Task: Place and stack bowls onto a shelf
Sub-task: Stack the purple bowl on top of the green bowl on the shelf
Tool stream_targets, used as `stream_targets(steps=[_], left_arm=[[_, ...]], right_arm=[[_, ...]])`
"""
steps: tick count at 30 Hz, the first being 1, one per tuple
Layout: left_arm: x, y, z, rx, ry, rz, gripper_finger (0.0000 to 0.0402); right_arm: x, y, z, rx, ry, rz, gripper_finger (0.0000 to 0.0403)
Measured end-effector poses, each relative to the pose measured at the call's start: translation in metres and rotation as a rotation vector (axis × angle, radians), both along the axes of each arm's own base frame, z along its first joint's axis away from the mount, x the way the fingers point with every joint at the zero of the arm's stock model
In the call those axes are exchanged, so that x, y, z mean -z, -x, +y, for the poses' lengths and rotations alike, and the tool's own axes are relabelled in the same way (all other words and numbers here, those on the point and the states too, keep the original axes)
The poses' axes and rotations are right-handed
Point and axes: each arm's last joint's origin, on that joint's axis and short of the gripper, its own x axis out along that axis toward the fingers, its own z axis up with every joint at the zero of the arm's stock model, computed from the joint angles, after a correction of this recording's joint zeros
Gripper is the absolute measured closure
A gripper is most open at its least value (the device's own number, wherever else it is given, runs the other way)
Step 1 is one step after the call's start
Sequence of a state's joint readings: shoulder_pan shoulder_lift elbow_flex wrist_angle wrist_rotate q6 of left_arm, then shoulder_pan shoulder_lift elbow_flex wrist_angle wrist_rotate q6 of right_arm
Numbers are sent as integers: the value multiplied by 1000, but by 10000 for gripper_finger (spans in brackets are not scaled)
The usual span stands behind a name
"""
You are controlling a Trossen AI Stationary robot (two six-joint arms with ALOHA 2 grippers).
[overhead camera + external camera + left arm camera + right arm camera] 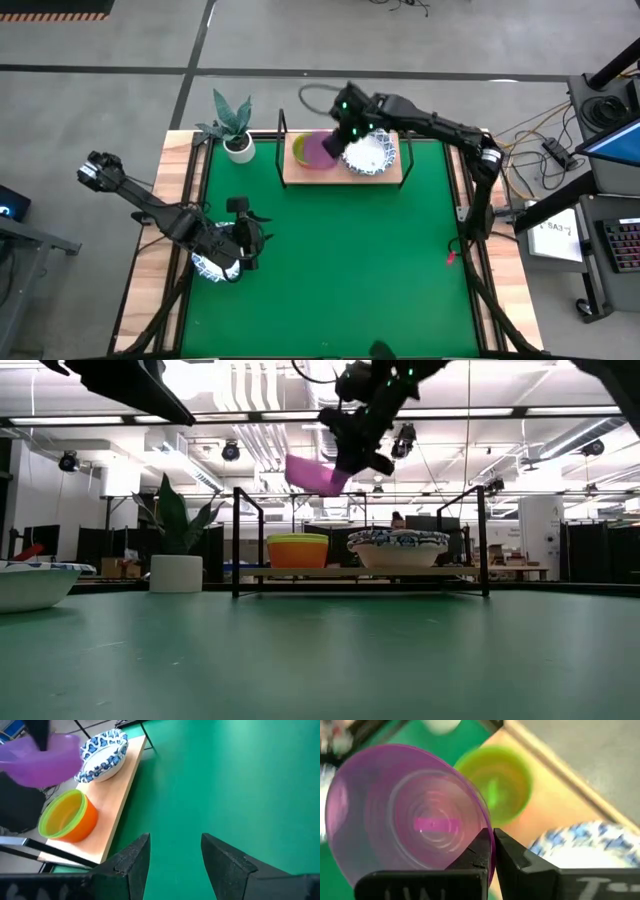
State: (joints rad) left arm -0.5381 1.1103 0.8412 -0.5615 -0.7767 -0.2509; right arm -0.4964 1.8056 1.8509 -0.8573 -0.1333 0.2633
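Note:
My right gripper is shut on a purple bowl in the air above the left part of the light-wood shelf. On the shelf stand a lime-green bowl nested in an orange one and a white bowl with a blue patterned rim. My left gripper is open and empty above the green table near its left edge, next to another blue-rimmed white bowl that rests on the table. My right gripper pinches the purple bowl's rim between its two fingers, one finger inside the bowl and one outside. The fingers come from above, slanting down. The bowl is lifted clear of the shelf and tilted, hanging beside the fingers over the lime-green bowl.
A white pot with a green plant stands at the table's far left, beside the shelf. Thin black uprights rise at the shelf's ends. Open green table lies between the shelf and the near edge.

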Motion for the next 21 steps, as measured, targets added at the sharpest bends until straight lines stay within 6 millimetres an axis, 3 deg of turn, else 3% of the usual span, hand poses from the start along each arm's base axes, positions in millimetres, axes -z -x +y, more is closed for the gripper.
stream_targets(steps=[4,9,16,21], left_arm=[[1,3,2,-16,9,12,242],[1,3,2,-17,7,18,242],[1,4,2,-21,13,17,242],[1,4,2,-21,13,18,242]], right_arm=[[7,-5,-30,46,27,-40,394],[27,-21,-53,36,42,-7,394],[44,-43,-67,22,44,13,393],[50,-48,-75,40,31,26,363]])
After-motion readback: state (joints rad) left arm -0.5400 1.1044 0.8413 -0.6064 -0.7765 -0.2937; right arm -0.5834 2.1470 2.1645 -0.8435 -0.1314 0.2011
